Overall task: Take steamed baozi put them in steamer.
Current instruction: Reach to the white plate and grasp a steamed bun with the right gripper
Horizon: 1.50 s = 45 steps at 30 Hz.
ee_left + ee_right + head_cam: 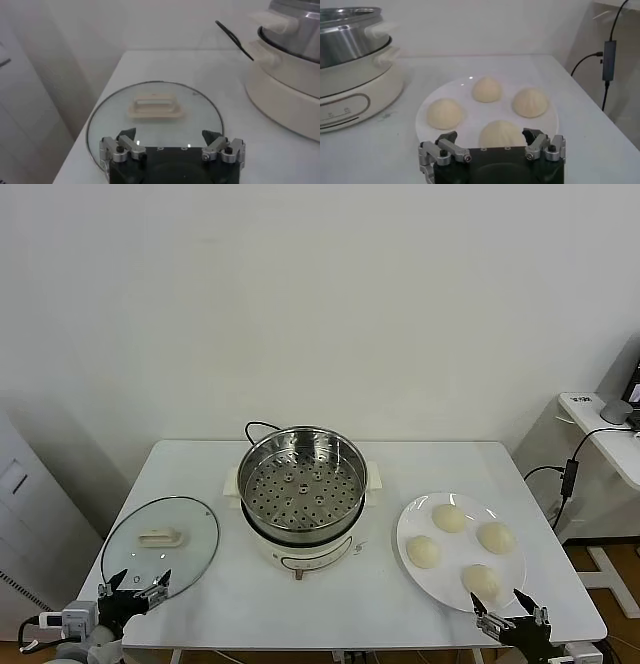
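Note:
Several cream-white steamed baozi lie on a white plate (505, 572) at the right of the table, among them one at the back (449, 518), one at the right (495, 537) and the nearest (482, 582). The shiny steamer (302, 480) stands empty on its white cooker base at the table's middle. My right gripper (503, 611) is open, low at the front edge just short of the plate; the wrist view shows the nearest baozi (502, 133) beyond its open fingers (491, 138). My left gripper (136, 582) is open at the front left, nothing in it (168, 138).
A round glass lid (160, 543) with a cream handle (156, 108) lies flat at the table's left, just ahead of the left gripper. A black cord (258, 427) runs behind the cooker. A side table with cables (600, 434) stands to the right.

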### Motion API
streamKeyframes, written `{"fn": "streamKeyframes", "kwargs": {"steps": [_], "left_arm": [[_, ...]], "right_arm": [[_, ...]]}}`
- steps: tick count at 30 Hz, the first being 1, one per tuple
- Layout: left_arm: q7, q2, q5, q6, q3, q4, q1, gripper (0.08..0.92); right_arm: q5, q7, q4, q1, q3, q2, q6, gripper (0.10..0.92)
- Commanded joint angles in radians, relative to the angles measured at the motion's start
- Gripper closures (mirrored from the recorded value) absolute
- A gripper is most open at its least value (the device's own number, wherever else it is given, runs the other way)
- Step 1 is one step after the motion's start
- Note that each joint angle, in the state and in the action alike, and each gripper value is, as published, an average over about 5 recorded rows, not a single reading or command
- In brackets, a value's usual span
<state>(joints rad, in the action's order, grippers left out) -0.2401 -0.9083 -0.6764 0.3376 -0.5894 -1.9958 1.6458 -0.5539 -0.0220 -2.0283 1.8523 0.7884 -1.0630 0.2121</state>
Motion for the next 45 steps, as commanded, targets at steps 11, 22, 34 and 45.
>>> {"fn": "streamKeyframes", "kwargs": {"steps": [11, 22, 34, 45], "left_arm": [[-0.002, -0.004, 0.003, 0.002, 0.001, -0.008, -0.001, 0.177], [-0.005, -0.015, 0.025, 0.007, 0.001, -0.022, -0.001, 0.177], [-0.012, -0.016, 0.051, 0.023, -0.001, -0.021, -0.013, 0.177], [-0.014, -0.019, 0.050, 0.033, 0.004, -0.021, -0.022, 0.177]], "right_arm": [[0.700, -0.106, 0.060, -0.222, 0.082, 0.108, -0.105, 0.203], [1.120, -0.314, 0.292, -0.534, -0.090, 0.276, -0.212, 0.203], [0.891, -0.694, 0.467, -0.960, -0.508, 0.542, -0.162, 0.203], [0.608, -0.916, 0.736, -1.698, -1.316, 0.592, -0.155, 0.203]]}}
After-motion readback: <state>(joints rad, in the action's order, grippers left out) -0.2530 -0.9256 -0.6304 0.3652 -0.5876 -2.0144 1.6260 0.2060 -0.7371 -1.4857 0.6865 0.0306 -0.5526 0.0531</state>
